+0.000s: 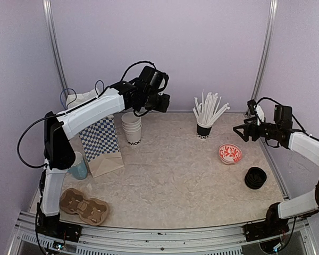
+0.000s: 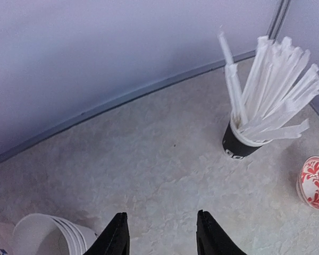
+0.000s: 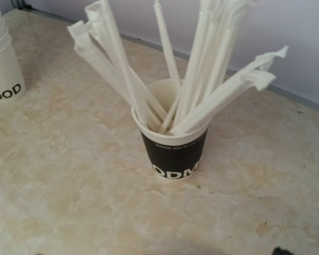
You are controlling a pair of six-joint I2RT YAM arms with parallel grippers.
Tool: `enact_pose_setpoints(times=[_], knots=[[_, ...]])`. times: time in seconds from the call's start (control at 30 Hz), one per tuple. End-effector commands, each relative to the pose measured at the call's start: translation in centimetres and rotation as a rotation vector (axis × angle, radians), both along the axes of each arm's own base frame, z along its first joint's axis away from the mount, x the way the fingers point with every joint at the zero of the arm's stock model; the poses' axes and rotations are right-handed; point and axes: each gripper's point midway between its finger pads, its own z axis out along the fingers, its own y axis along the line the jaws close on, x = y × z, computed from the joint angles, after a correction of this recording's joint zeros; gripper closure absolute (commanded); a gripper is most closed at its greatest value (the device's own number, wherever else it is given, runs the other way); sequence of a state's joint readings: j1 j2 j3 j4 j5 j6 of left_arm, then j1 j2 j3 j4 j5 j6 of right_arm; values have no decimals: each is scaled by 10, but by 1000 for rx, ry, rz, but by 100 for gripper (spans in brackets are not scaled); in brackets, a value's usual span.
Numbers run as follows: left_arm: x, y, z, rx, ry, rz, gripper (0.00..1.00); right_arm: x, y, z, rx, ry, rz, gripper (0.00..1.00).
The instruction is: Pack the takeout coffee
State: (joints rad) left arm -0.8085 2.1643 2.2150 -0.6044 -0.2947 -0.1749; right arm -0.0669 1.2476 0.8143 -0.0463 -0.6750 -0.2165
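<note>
A stack of white "MOOD" paper cups (image 1: 132, 128) stands at the back left of the table, next to a checkered paper bag (image 1: 100, 141). It also shows in the left wrist view (image 2: 45, 238) and at the left edge of the right wrist view (image 3: 2, 74). A stack of black lids (image 1: 255, 177) lies at the right. My left gripper (image 1: 162, 102) is open and empty, raised above and to the right of the cup stack; in its wrist view (image 2: 162, 234) it hangs over bare table. My right gripper (image 1: 243, 132) is raised at the right, looks open and holds nothing.
A black-banded cup of white straws (image 1: 204, 128) stands at the back centre, also in both wrist views (image 2: 239, 143) (image 3: 175, 154). A red patterned dish (image 1: 230, 154) lies right of centre. A cardboard cup carrier (image 1: 85, 205) and a blue mug (image 1: 78, 167) are at the front left.
</note>
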Motion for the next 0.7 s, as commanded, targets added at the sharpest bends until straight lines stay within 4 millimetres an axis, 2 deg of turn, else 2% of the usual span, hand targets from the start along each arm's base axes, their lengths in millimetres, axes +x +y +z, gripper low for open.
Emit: enact_pose_setpoints(times=[0.0,0.13,0.23,0.5,0.67], knots=[[5,35,-44,49,195,128,57,-3,10,-5,-15,-27,62,10],[17,67,-72,65,301,205,57,-1,11,-12,-22,-13,77,11],[21,82,-87,83,346,230,59,-1,12,-16,-26,-4,88,12],[25,93,-102,122,369,252,65,1,15,-28,-27,32,113,14],[29,103,-110,138,383,272,76,1,16,-31,-25,42,121,14]])
